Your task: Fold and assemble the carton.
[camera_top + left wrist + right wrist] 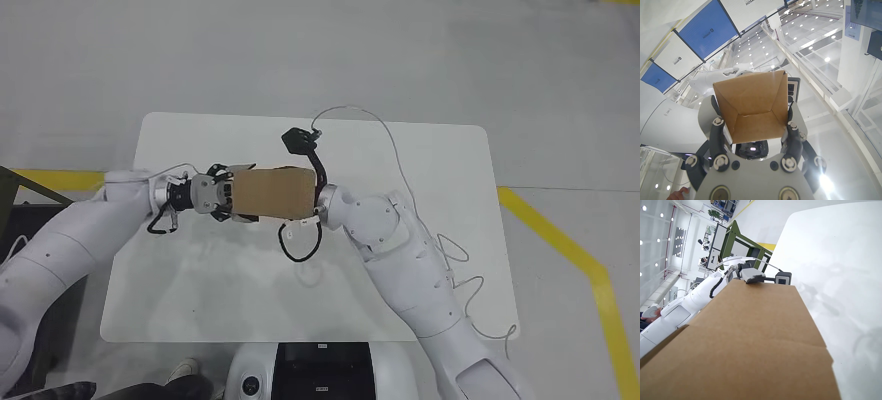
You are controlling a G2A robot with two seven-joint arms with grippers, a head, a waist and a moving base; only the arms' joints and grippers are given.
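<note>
While the carton (275, 192) was held over the middle of the white table (430, 150), you had 1 arm at each end of it. The left gripper (222, 192) pinched the carton's closed end, with 1 finger (716, 132) pressed on each of 2 opposite outer walls. The right gripper (318, 200) sat at the far end; whether it was clamped could not be determined.
</note>
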